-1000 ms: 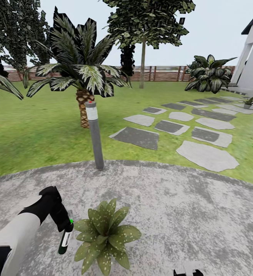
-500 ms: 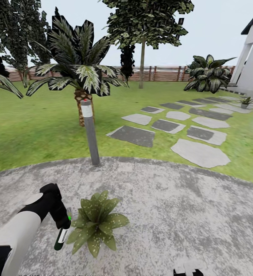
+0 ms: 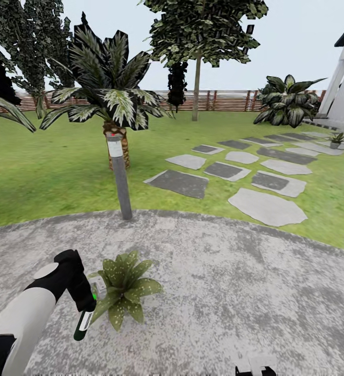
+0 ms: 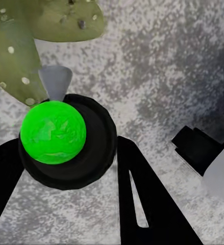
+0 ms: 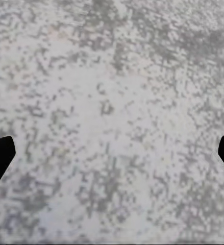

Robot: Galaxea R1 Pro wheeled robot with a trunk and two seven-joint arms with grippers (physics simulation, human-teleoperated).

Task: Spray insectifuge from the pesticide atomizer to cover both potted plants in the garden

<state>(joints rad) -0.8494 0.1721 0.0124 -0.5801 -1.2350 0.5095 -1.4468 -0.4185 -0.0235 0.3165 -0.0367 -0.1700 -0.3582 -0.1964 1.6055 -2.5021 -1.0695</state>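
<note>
While the left claw [image 3: 86,309] is clamped on the pesticide atomizer [image 3: 83,325], the nearer potted plant [image 3: 120,290] sits just beside it on the paved patch [image 3: 234,292]. Aim the nozzle at the leaves and sweep across all of them. Head view shows the second potted plant [image 3: 338,140] far off; right wrist view shows the right claw [image 5: 112,153] spread open, holding nothing.
</note>
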